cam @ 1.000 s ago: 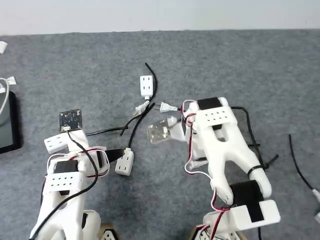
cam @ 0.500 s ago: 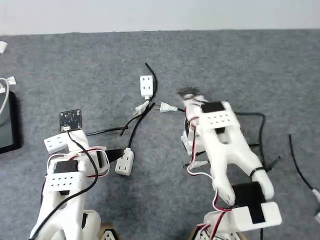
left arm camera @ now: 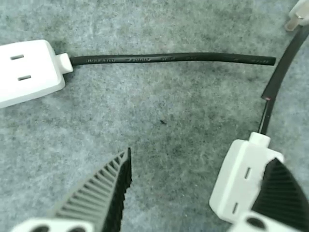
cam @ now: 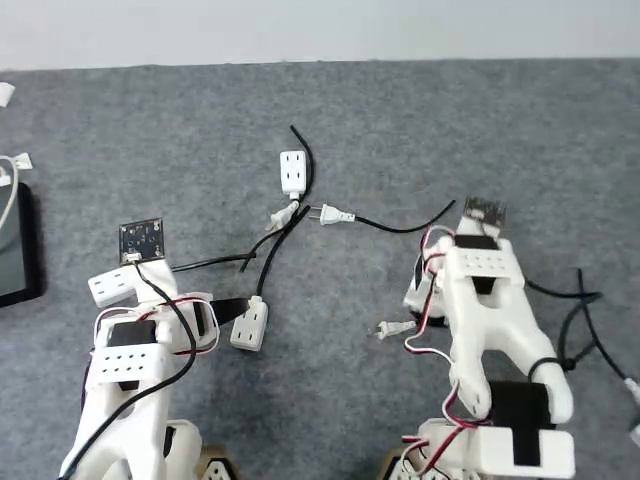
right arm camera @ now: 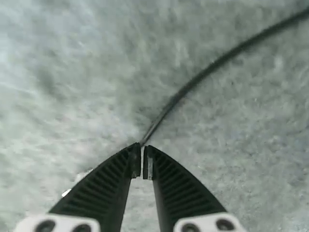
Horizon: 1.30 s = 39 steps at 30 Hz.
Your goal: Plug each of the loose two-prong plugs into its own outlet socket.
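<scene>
My right gripper is pinched together on a thin black cord, the jaws all but meeting with only the cord between their tips. I judge I hold the cord rather than the plug because only cord shows at the tips of the jaws.

That plug lies flat on the grey mat, well below and to the right of the far socket, beside my right arm, with its prongs aimed left. It is in no socket yet. Its cord arcs away from the far socket toward my right arm.

A second plug lies loose just below the far socket (several cords cross there, so I cannot tell whose is whose). A third plug lies just below and to the right of it.

My left gripper stands wide apart and holds nothing. One finger is right up against the near socket, which lies well below the far socket. I judge it waits there to steady that socket against a push. Another socket lies below and well to the left of the far one.
</scene>
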Available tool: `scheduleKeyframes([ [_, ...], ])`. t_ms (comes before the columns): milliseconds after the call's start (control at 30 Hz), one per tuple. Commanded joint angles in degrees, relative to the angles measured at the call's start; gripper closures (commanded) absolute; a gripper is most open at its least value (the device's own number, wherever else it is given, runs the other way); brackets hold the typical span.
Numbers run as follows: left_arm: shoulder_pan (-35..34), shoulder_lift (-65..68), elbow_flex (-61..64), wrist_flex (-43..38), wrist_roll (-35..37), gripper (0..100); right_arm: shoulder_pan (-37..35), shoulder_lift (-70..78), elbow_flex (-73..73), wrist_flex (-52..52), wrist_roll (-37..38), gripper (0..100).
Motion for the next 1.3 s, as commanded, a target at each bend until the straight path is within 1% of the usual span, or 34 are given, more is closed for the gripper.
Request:
scheduleKeyframes([
  [0, -0.4, -1.1, -0.4, -1.2, -0.7, 62, 1.3, 1.8, 0.3, -3.6, 1.7, 98.6],
  [300, -0.4, -1.1, -0.4, -1.2, -0.7, 62, 1.1, 6.2, -8.1, -3.5, 1.4, 98.6],
  [467, -0.4, -1.1, -0.4, -1.2, -0.7, 62, 1.1, 11.5, -13.7, -3.1, 1.4, 98.7],
  [633, -0.4, -1.1, -0.4, -1.1, -0.7, 62, 1.0, 17.1, -18.1, 2.2, 1.7, 98.9],
  [767, -0.4, -1.1, -0.4, -1.1, -0.7, 62, 0.1, 19.8, -23.1, 2.1, 1.8, 99.0],
  [833, -0.4, -1.1, -0.4, -1.1, -0.7, 62, -1.4, 21.2, -26.7, 1.3, 3.9, 99.0],
  [1000, -0.4, -1.1, -0.4, -1.1, -0.7, 62, -5.5, 26.5, -35.5, 1.7, 16.4, 99.0],
  [1100, -0.4, -1.1, -0.4, -1.1, -0.7, 62, -5.6, 28.4, -38.1, 3.4, 24.7, 99.0],
  [1133, -0.4, -1.1, -0.4, -1.1, -0.7, 62, -5.5, 28.4, -39.4, 5.5, 25.9, 99.0],
  [1200, -0.4, -1.1, -0.4, -1.2, -0.7, 62, -4.2, 27.1, -41.8, 10.9, 23.9, 99.0],
  [1267, -0.4, -1.1, -0.4, -1.3, -0.7, 62, -2.7, 24.5, -42.5, 14.5, 18.0, 99.0],
])
